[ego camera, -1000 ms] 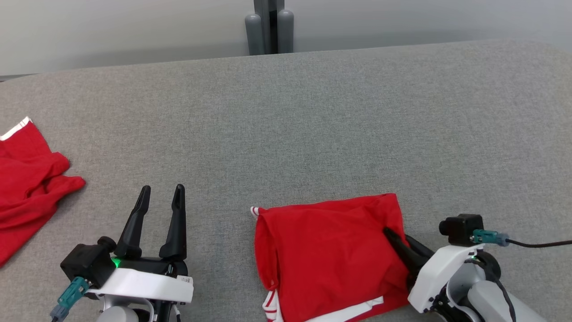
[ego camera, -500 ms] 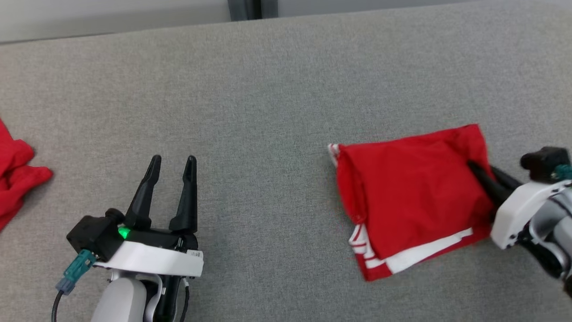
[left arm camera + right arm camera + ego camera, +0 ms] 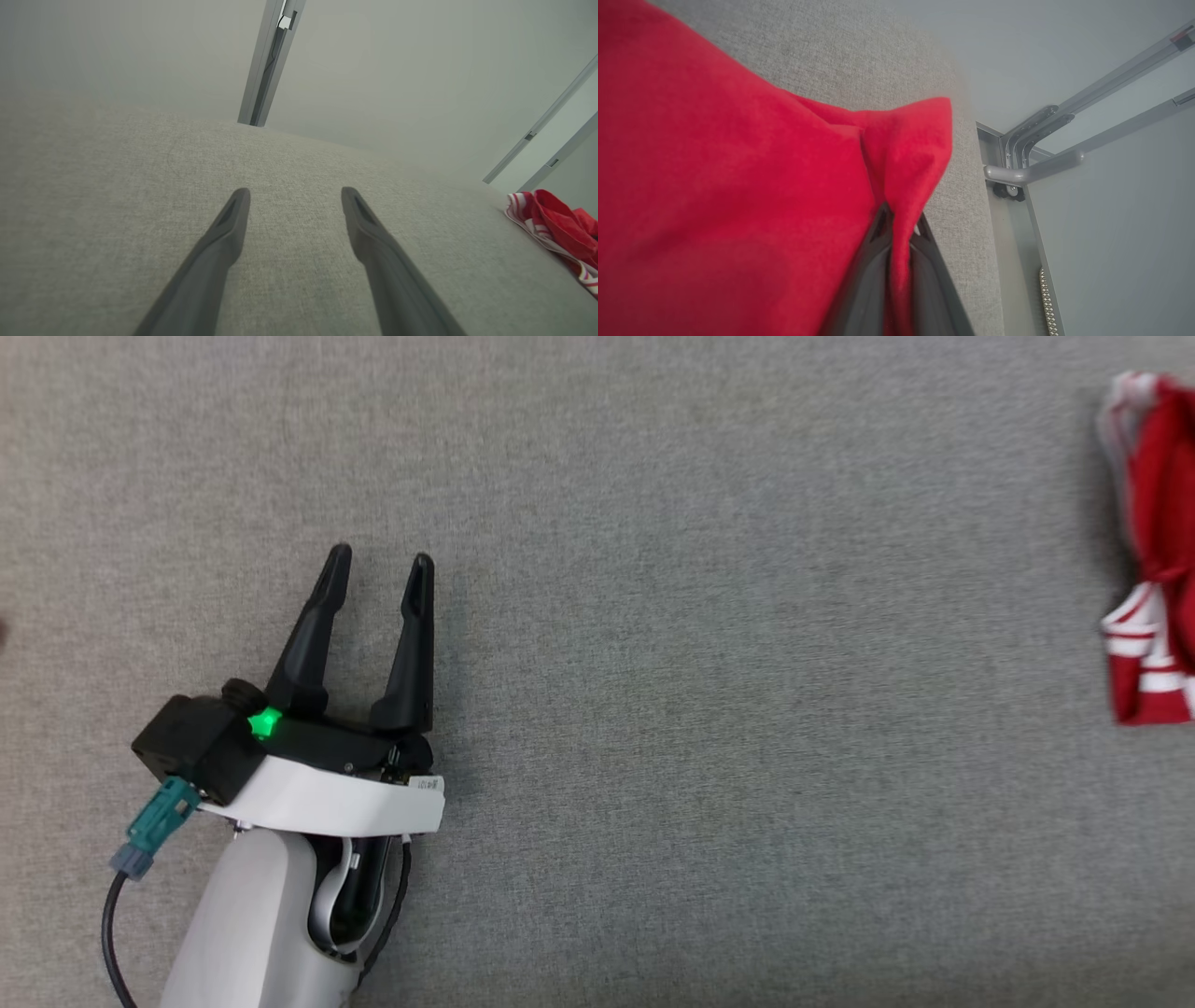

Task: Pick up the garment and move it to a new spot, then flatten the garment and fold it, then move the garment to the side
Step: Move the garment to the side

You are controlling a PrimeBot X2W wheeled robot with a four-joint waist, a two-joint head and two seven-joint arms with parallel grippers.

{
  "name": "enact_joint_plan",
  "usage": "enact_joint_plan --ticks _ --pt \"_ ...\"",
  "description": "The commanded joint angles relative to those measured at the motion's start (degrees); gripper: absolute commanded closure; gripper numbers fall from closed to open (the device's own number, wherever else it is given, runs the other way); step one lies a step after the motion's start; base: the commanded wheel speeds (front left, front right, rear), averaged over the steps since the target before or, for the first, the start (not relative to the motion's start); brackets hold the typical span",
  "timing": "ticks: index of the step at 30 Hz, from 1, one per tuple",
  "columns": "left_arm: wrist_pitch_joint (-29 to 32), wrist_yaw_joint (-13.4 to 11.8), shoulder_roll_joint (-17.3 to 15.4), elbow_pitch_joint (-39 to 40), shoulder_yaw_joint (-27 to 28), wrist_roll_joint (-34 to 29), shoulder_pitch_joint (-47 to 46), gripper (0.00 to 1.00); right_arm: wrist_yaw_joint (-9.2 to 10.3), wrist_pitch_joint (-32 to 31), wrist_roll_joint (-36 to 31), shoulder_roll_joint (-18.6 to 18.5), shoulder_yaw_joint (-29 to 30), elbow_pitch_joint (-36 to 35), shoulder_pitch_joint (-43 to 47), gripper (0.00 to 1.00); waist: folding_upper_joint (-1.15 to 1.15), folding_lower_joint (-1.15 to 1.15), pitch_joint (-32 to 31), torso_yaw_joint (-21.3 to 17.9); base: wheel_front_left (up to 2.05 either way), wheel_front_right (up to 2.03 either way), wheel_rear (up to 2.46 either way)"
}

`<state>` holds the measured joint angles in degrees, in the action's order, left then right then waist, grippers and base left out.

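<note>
Garment (image 3: 1153, 476), red with white striped trim, shows bunched at the right edge of your head view on the grey fabric-covered counter (image 3: 700, 663), well apart from your left claw (image 3: 381, 556). That claw hangs over bare counter at the lower left of the view. Its two dark fingers (image 3: 313, 625) are spread wide with nothing between them, and a green light (image 3: 266, 721) glows at its base. Your left wrist view looks along the parted left claw (image 3: 295, 191) across the counter (image 3: 93, 186). There the garment (image 3: 556, 224) is a red and white heap at the right edge, and a grey post (image 3: 268, 65) rises beyond the far rim. In your right wrist view, your right claw (image 3: 901, 224) is pinched closed on a fold of the garment (image 3: 738, 186), which peaks just above the grip. The rest of the cloth spreads left over the counter (image 3: 859, 60), and a grey metal frame (image 3: 1036, 168) stands past its right edge.
</note>
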<state>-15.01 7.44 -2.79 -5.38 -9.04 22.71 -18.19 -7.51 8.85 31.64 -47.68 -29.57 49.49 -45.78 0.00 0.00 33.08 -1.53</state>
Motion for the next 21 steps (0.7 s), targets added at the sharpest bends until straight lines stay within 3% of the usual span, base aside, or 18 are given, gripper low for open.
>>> enact_joint_plan --ticks 1,4,12,13,14,15,21 --pt "-0.1 0.08 -0.22 -0.05 0.12 -0.36 -0.94 0.0 0.03 0.35 -0.92 -0.71 0.79 0.73 -0.92 1.0 0.0 0.0 2.17 0.82 0.0 0.0 0.0" --pt "0.01 0.08 -0.24 -0.35 0.22 -0.11 -1.17 0.0 0.03 -0.07 -7.03 -1.51 3.64 4.17 -2.52 1.0 0.0 0.0 3.52 1.32 0.0 0.0 0.0" --pt "0.19 0.01 -0.39 -0.59 0.81 0.05 -0.52 0.0 0.03 0.96 -21.39 0.77 14.27 8.78 -4.91 1.0 0.0 0.0 4.83 1.56 0.0 0.0 0.0" --pt "0.19 0.01 -0.39 -0.64 0.83 0.03 -0.51 0.0 0.03 1.17 -23.06 1.18 15.73 8.81 -4.88 0.62 0.0 0.0 4.8 1.57 0.0 0.0 0.0" --pt "0.19 0.0 -0.4 -0.72 0.86 0.03 -0.48 0.0 0.03 1.33 -24.62 1.77 17.04 8.79 -4.71 0.07 0.0 0.0 4.71 1.57 0.0 0.0 0.0" --pt "0.19 -0.02 -0.4 -0.79 0.91 0.03 -0.42 0.0 0.03 1.39 -25.86 2.39 18.67 8.63 -4.59 0.0 0.0 0.0 4.56 1.56 0.0 0.0 0.0" --pt "0.15 -0.02 -0.38 -1.1 0.91 0.29 0.59 0.0 0.03 0.16 -36.88 3.92 25.09 4.6 -2.53 0.0 0.0 0.0 2.49 1.5 0.0 0.0 0.0"
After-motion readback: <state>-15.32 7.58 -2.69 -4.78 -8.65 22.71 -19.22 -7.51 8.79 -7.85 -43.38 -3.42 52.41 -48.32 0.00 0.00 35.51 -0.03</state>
